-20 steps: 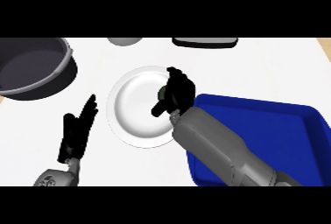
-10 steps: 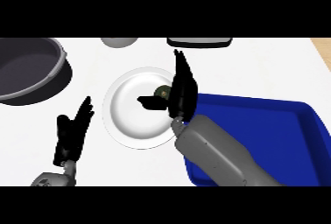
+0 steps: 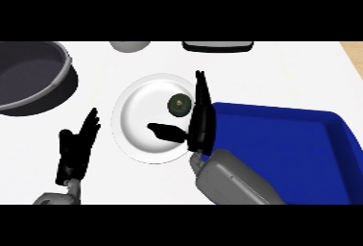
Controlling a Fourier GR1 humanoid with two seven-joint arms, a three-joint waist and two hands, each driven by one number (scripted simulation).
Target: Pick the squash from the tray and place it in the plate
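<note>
One squash (image 3: 179, 104) seemingly on plate (image 3: 142, 115)

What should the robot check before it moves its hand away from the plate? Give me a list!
1. Squash lies on the plate: ok.
2. Right hand has its fingers straight, not curled round the squash: ok.
3. Squash sits inside the rim, not on the edge: ok.
4. Whether the fingers touch the squash: they do not.
5. Left hand rests open left of the plate, out of the way: ok.
6. Blue tray shows no squash: ok.
</note>
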